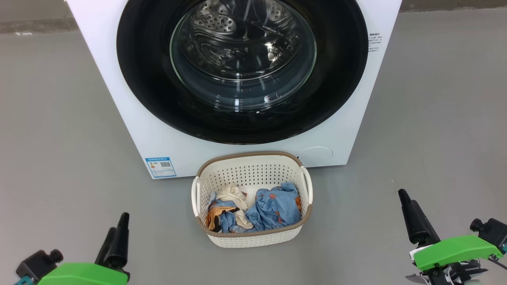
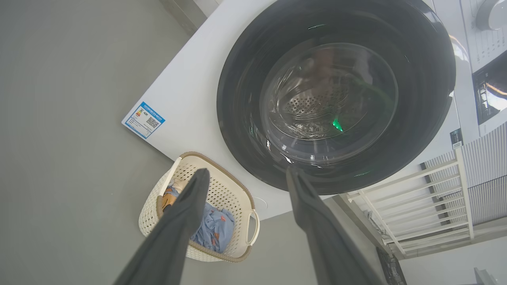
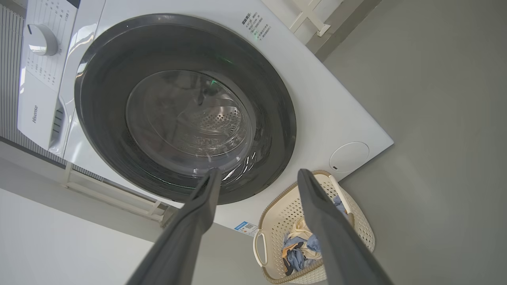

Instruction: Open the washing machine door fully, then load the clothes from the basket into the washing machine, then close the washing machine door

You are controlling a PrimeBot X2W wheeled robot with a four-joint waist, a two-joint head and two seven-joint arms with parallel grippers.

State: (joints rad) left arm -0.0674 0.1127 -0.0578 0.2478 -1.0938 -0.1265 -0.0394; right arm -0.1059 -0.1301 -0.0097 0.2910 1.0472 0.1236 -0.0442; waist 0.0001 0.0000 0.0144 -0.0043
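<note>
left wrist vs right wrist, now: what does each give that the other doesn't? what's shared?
Left wrist gives: the blue label sticker whole, plus the left gripper, dark fingers spread. Right wrist gives: the round white flap whole, brand lettering on the control panel, plus the right gripper, fingers spread. Both: the shut round door with glossy black rim, and the cream perforated basket holding blue and cream clothes.

One washing machine [image 1: 186, 152], one door [image 1: 142, 59], one basket [image 1: 253, 239], a few clothes [image 1: 273, 208], one left hand [image 2: 246, 171], one right hand [image 3: 259, 172].
</note>
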